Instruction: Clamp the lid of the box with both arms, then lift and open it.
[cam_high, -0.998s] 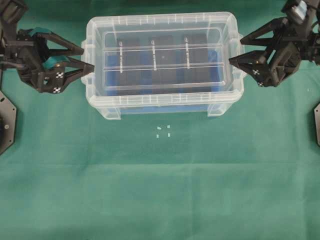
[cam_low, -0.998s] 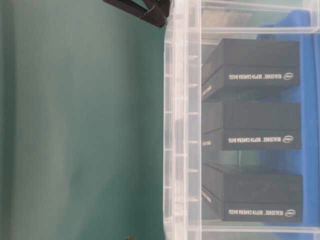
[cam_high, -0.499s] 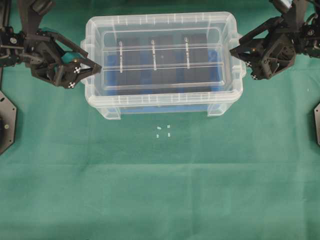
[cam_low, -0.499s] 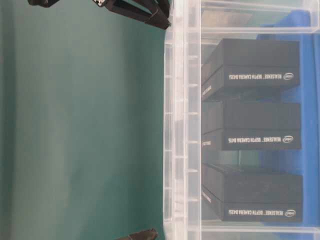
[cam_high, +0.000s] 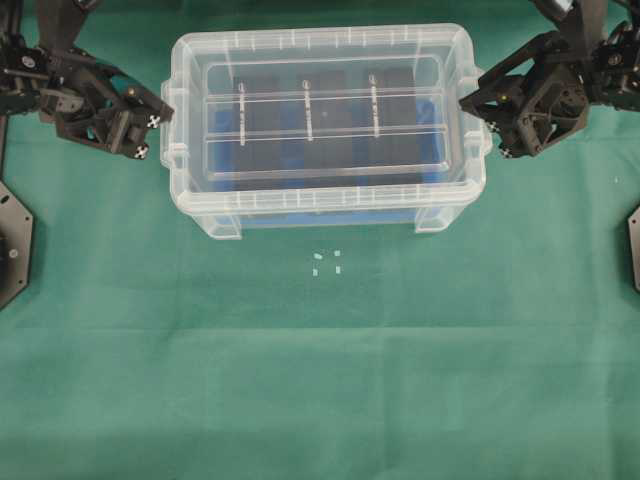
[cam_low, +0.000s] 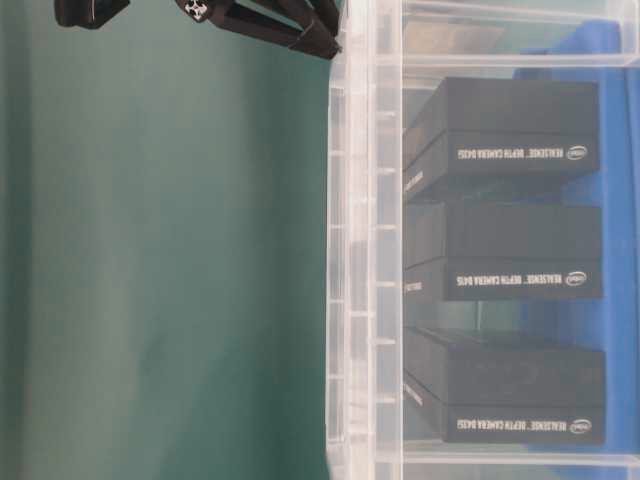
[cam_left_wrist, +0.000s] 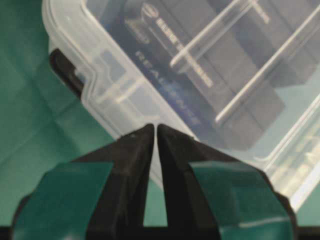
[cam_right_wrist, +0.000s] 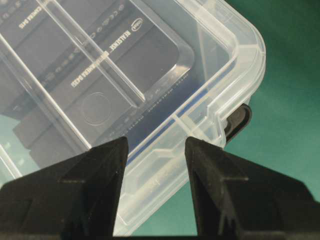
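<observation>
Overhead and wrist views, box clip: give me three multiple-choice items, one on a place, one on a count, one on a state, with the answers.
1. Where is the lid?
A. on the box
B. flat on the cloth
C. leaning against an arm

2. How many black blocks lie inside the box?
A. one
B. three
C. five

3. How do the left gripper's jaws stand?
A. spread wide
B. nearly together at the tips
C. out of sight

Answers:
1 A, the overhead view shows the lid seated on the tub's rim.
2 B, three blocks with white print show through the wall in the table-level view.
3 B, the left wrist view shows only a thin slit between the tips at the lid's edge.
</observation>
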